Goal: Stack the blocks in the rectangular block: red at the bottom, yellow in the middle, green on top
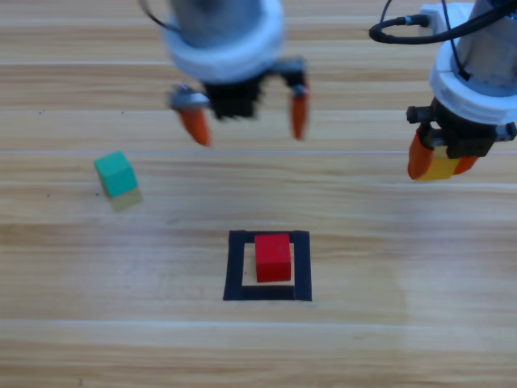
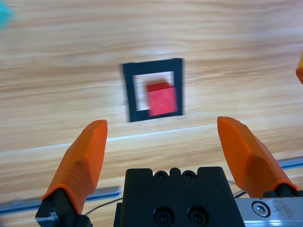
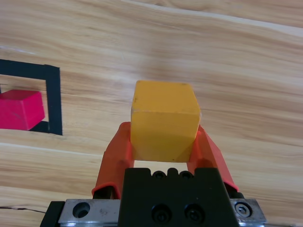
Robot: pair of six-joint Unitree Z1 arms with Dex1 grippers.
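The red cube (image 1: 273,257) (image 2: 161,99) (image 3: 20,109) sits inside the black tape rectangle (image 1: 237,268) (image 2: 129,92) (image 3: 53,99) at the table's middle. My right gripper (image 1: 441,165) (image 3: 163,142) hovers at the right, above the table, shut on the yellow cube (image 1: 441,166) (image 3: 163,120). The teal-green cube (image 1: 115,174) lies on the wood at the left, and only a sliver of it shows at the top left corner of the left wrist view. My left gripper (image 1: 246,121) (image 2: 163,151) hangs open above the table behind the rectangle, nothing between its jaws.
Bare wooden table (image 1: 388,339) surrounds the rectangle on all sides. The right arm's black cable (image 1: 404,28) loops at the top right.
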